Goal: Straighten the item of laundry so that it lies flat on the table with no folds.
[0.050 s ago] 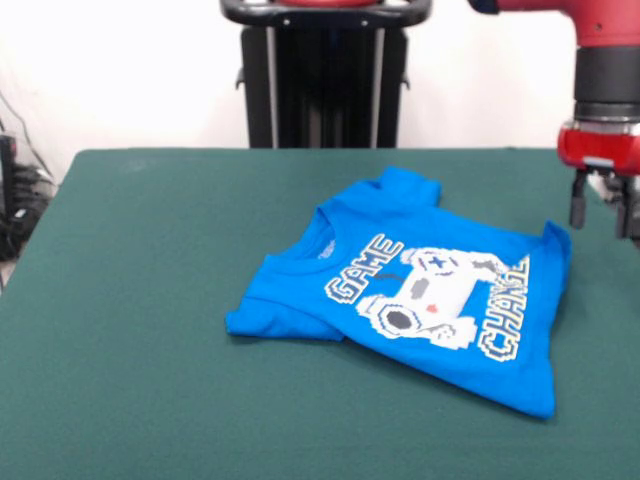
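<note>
- Small bright blue T-shirt (420, 300) lay print side up on the dark green table (130, 350), somewhat right of centre and turned at an angle, collar toward the upper left.
- Showed a white-grey game controller print with pixel-style lettering, "GAME" readable to its left and "CHANG" to its lower right, the end lost in a fold.
- Was not flat: right side bunched and folded over near the upper right corner, one sleeve sticking up toward the far side.
- Counted one shirt, one table, one arm with one gripper.
- Gripper (601, 212) hung above the table just beside the shirt's upper right corner, apart from the cloth.
- Stood with its two dark fingers (578, 205) spread a moderate way, nothing between them.
</note>
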Action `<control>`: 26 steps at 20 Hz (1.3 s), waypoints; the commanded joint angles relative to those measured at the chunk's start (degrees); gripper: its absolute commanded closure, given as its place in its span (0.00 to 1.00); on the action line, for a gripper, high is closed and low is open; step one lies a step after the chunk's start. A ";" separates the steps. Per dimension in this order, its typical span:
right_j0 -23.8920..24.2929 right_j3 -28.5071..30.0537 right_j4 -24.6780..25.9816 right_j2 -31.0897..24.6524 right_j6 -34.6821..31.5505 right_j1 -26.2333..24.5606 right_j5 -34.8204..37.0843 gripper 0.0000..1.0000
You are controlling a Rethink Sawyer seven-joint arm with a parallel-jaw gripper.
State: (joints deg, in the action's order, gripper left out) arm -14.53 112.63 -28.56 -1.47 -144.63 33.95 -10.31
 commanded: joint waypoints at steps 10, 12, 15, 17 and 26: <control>1.00 3.39 0.58 7.92 -5.29 -0.23 4.81 0.00; 2.69 4.08 2.38 8.52 -4.20 0.42 5.09 0.00; 5.74 5.10 5.61 8.84 -2.94 1.45 4.71 0.00; 7.21 5.48 7.28 9.06 -2.64 1.92 4.16 0.00; 11.61 0.66 9.82 12.42 -1.06 4.63 8.30 0.00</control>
State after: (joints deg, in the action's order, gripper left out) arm -4.17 114.42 -20.24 9.77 -144.63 38.23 -10.29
